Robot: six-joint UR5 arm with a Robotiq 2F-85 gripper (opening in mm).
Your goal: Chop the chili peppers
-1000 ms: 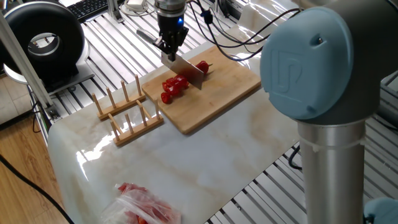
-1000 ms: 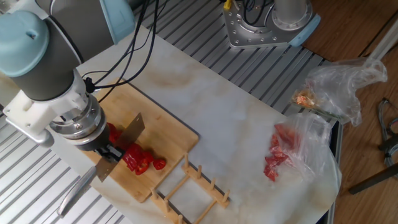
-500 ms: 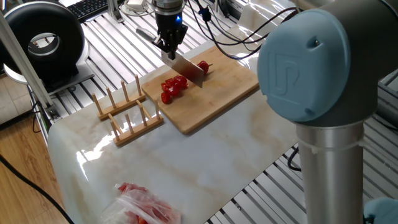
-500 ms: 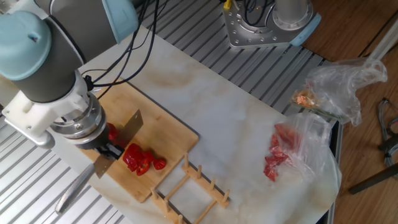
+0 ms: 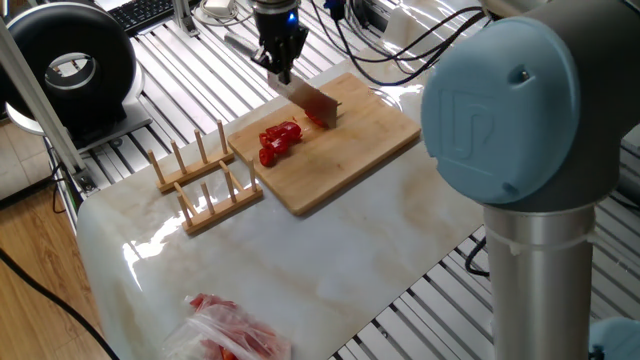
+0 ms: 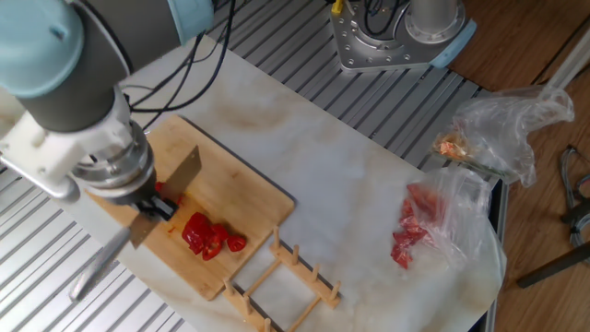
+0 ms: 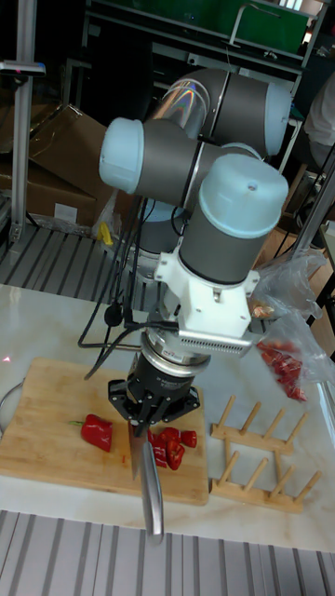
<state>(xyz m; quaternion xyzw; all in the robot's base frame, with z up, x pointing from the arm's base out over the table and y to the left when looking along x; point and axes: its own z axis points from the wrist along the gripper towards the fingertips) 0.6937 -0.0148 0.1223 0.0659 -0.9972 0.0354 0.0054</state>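
A clear plastic bag (image 6: 433,221) at the counter's (image 6: 341,175) edge shows red pieces through it; a second crumpled bag (image 6: 502,129) beside it holds something orange, too small to name. On the bamboo cutting board (image 5: 350,150) lie the chili peppers (image 7: 172,447): a cluster of small red chunks near the board's end by the wooden rack (image 5: 200,175), and the uncut remainder with its dark stem (image 7: 96,431) apart from them. The end effector (image 7: 152,410) is clamped on the spine of a cleaver-like knife (image 5: 308,100), whose blade hangs tilted above the board between the chunks and the remainder. In the other fixed view the arm's wrist hides most of that remainder, and in one fixed view the blade covers all but a sliver of it. The fingers themselves are visible in the tall view. Compared with a second ago, the knife has risen off the board and shifted toward the stem piece, while the chunks lie where they were.
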